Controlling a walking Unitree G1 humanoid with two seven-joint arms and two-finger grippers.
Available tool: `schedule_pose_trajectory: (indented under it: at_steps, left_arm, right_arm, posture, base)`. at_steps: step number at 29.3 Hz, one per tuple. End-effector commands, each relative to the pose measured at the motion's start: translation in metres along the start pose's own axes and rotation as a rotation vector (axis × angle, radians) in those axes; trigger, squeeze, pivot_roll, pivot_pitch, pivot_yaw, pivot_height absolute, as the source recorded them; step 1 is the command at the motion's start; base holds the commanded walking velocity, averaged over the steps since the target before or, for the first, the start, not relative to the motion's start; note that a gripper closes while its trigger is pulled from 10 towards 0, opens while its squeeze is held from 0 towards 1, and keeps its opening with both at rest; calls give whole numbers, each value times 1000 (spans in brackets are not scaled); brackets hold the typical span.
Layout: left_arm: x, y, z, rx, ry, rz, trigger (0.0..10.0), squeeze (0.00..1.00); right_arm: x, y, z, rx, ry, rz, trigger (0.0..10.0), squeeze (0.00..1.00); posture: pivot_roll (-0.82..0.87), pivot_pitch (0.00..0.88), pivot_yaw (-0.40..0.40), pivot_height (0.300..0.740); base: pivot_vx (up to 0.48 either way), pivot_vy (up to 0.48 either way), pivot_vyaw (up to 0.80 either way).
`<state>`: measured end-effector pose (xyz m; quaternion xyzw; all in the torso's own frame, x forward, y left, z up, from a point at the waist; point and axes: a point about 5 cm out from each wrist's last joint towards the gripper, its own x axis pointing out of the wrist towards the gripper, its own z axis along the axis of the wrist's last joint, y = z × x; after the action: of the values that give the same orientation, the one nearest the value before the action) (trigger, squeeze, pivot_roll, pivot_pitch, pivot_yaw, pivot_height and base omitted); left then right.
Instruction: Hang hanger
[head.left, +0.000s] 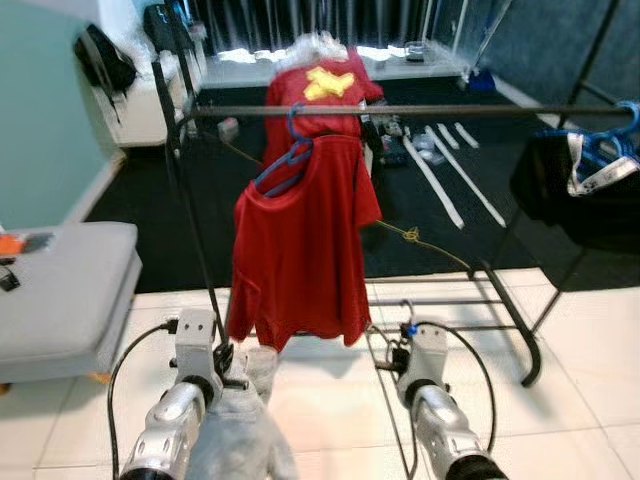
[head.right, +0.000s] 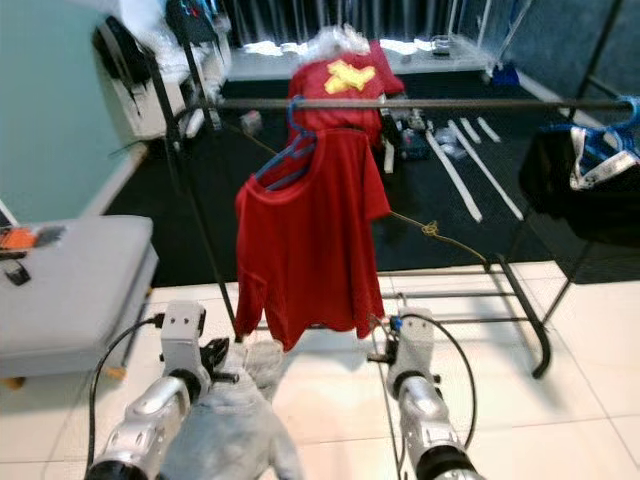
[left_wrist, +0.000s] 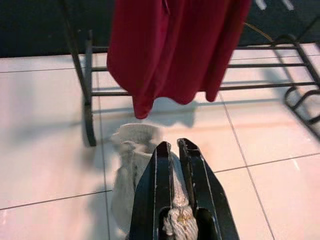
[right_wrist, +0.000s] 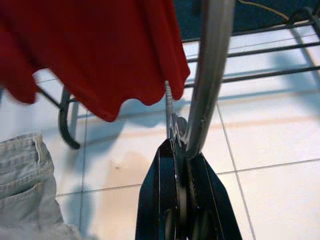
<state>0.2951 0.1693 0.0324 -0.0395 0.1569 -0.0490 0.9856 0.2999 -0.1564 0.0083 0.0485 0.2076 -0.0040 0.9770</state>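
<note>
The right pincer (right_wrist: 176, 145) is clenched on a metal hanger (right_wrist: 206, 75): the right wrist view shows the wire hook and a thick silver bar rising from between its black fingers, detail that the head views show merely as a thin wire loop (head.left: 382, 350) beside the right arm. The left pincer (left_wrist: 172, 150) is clenched on pale grey denim trousers (left_wrist: 131, 170); the left wrist view shows fabric pinched between the fingers, with the waistband hanging toward the white tiled floor (left_wrist: 45, 130). In the left eye view the trousers (head.left: 240, 430) drape from the left pincer (head.left: 228, 368) between the two arms. The hanger stands upright from the right pincer (head.left: 400, 352), low and in front of the black clothes rack (head.left: 420, 110), well below its top rail. A red T-shirt (head.left: 300, 240) on a blue hanger (head.left: 290, 160) hangs from that rail, its hem just above and between the pincers. The head views also show a black garment (head.left: 570, 190) on a second blue hanger at the rail's right end, and a grey bench (head.left: 60, 280) to the left.
</note>
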Motion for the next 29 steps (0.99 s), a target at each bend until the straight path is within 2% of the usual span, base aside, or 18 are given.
schedule_pose_trajectory:
  at_steps: [1,25,29]
  left_arm:
    - [0,2,0,9,0,3,10000,0]
    - [1,0,1,17,2,-10,10000,0]
    - [2,0,1,28,21,-6,10000,0]
  right_arm:
    - [0,2,-2,14,5,3,10000,0]
    - [0,2,-2,21,6,-2,10000,0]
    - [0,3,-2,22,6,0,10000,0]
  posture:
    - [44,20,4,740]
    - [47,20,8,740]
    - [49,21,7,740]
  base:
    - [-266,0,0]
    - [-258,0,0]
    - [0,0,0]
